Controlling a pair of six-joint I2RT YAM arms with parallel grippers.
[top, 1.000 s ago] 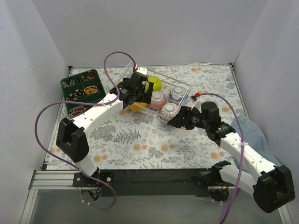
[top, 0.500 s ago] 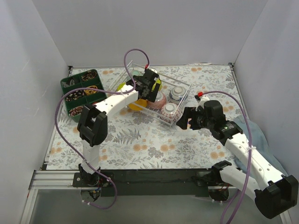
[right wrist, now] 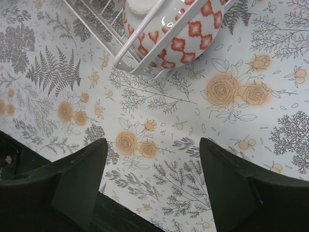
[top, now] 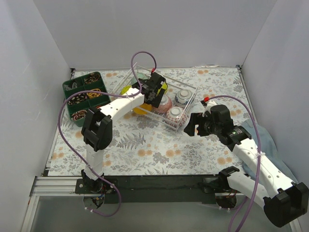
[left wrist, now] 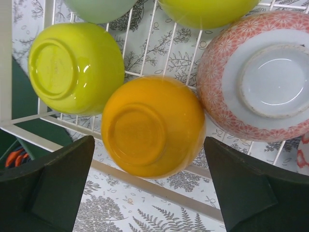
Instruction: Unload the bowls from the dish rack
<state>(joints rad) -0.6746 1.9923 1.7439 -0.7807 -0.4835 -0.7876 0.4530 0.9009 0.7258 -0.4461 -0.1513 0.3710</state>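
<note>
The white wire dish rack (top: 179, 82) stands mid-table with upturned bowls in it. My left gripper (top: 154, 93) hovers open above it. In the left wrist view my left gripper (left wrist: 149, 193) straddles the orange bowl (left wrist: 152, 128) without touching it. Beside the orange bowl are a lime-yellow bowl (left wrist: 75, 67), a pink-patterned bowl (left wrist: 260, 87), a pale green bowl (left wrist: 99, 7) and a second lime-yellow bowl (left wrist: 207, 9). A blue-and-white bowl (top: 183, 96) sits at the rack's right. My right gripper (top: 190, 124) is open and empty over the tablecloth, just off the rack's corner (right wrist: 130, 58), where a red-diamond bowl (right wrist: 169, 29) rests.
A dark green compartmented tray (top: 84, 94) with small items stands left of the rack. A blue cloth (top: 263, 137) lies at the table's right edge. White walls close in the back and sides. The flowered tablecloth (top: 145, 150) covers the whole table top.
My left arm has come down lower over the rack, its gripper now above the orange bowl. My right gripper has drawn back from the rack's corner to the right.
</note>
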